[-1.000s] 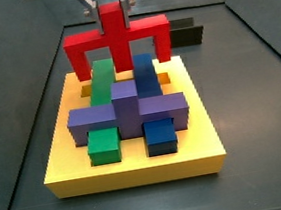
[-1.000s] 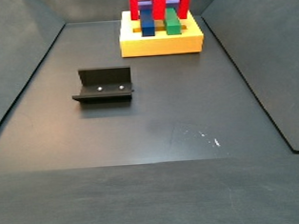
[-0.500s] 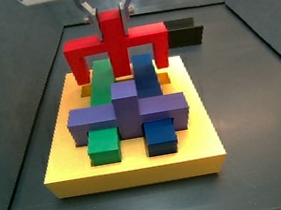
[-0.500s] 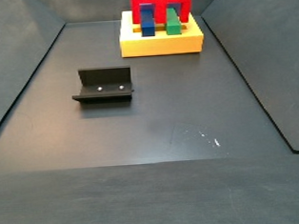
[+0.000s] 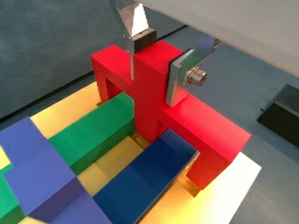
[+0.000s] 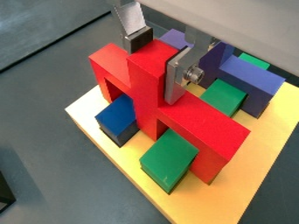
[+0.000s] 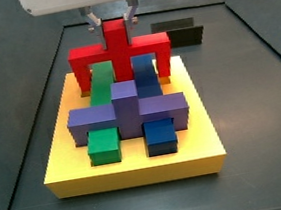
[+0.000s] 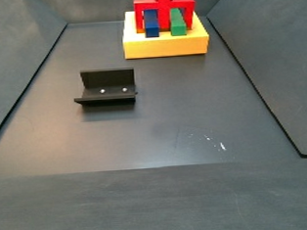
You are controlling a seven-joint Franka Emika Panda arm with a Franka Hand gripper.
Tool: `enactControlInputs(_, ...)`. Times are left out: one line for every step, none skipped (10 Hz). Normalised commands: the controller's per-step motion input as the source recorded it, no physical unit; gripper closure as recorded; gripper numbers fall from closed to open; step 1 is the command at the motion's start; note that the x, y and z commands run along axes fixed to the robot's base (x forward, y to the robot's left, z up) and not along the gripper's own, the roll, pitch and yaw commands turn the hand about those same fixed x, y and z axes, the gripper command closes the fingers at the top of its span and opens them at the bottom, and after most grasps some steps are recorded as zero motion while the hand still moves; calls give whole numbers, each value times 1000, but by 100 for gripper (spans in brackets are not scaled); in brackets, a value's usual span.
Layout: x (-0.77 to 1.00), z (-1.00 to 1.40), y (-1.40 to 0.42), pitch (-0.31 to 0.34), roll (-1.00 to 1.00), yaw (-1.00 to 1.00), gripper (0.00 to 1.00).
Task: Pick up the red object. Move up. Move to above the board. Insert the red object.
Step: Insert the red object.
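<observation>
The red object (image 7: pixel 120 51) is over the far end of the yellow board (image 7: pixel 134 169), its legs just above the board's slots. Its bar straddles a green block (image 7: pixel 99 81) and a blue block (image 7: pixel 144 74). My gripper (image 7: pixel 114 18) is right above it, shut on its central upright post. In both wrist views the silver fingers clamp the post from two sides, with the gripper (image 5: pixel 158 66) (image 6: pixel 156 61) at the post's top and the red object (image 5: pixel 176 118) (image 6: pixel 193 127) below. In a side view the red object (image 8: pixel 166 13) is just over the board (image 8: pixel 165 46) at the far end of the floor.
A purple block (image 7: pixel 128 109) and the near ends of the long green and blue blocks (image 7: pixel 160 134) sit on the near part of the board. The dark fixture (image 8: pixel 106 87) stands on the floor away from the board, and shows behind it (image 7: pixel 181 35).
My gripper has come down with the red object. Its legs were above the board a second ago and are now just over its slots, astride the green and blue blocks.
</observation>
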Motion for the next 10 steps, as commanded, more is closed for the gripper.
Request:
enactControlInputs(111, -51, 0, 20, 76, 0, 100)
enactControlInputs(111, -86, 0, 4, 49, 0, 100)
enactControlInputs(177, -3, -37, 9, 17, 0, 100)
enactControlInputs(154, -34, -29, 3, 3, 0, 100)
enactControlInputs(80, -111, -34, 0, 0, -6, 100)
enactControlInputs(49, -111, -54, 0, 0, -17, 100)
enactControlInputs(37, -74, -97, 0, 0, -9, 100)
enactControlInputs(69, -63, -109, 0, 0, -11, 100)
enactControlInputs(74, -77, -54, 0, -1, -26, 100)
enactControlInputs(37, -129, 0, 0, 0, -14, 100)
